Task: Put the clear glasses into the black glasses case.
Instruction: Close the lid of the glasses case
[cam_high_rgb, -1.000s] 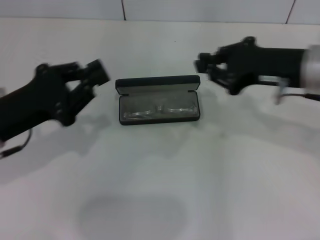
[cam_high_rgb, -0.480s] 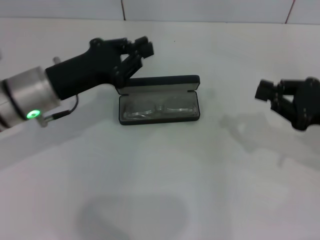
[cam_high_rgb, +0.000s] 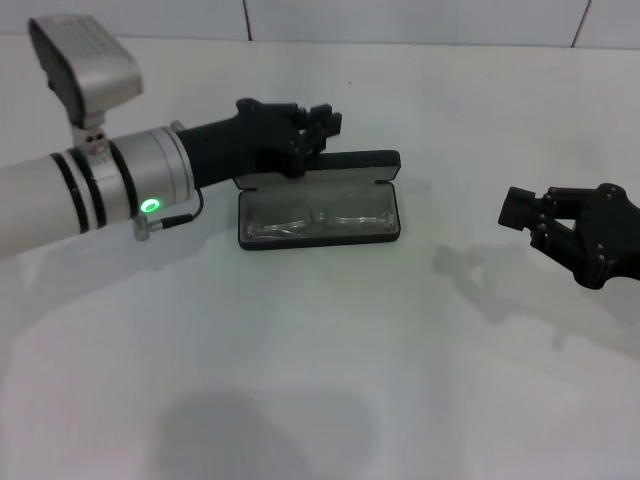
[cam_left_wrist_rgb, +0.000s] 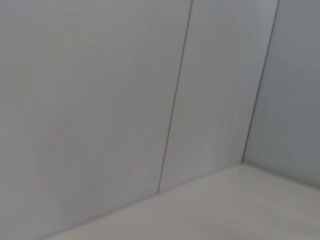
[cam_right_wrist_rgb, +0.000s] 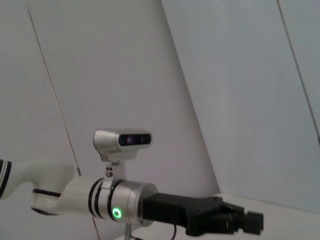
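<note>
While the glasses (cam_high_rgb: 318, 217) sit in the open case (cam_high_rgb: 320, 235), left gripper (cam_high_rgb: 322, 125) hovers at its 11 o'clock, looks pinched together; right gripper (cam_high_rgb: 520, 210) at 3, can't tell.

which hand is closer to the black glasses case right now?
Left. The left hand sits above the raised lid of the black glasses case; the right hand is off to its right, well clear.

A plain white table (cam_high_rgb: 330, 380) fills the scene, its surface smooth, running back to a white panelled wall (cam_high_rgb: 400, 18). One thing sits directly on it: the black glasses case (cam_high_rgb: 318, 200), lying open toward the back middle of the tabletop, lid tipped up along its far edge, long side running left to right. Inside the grey-lined tray lie the clear glasses (cam_high_rgb: 318, 217), lengthwise. Soft shadows fall on the table, one near the front.
</note>
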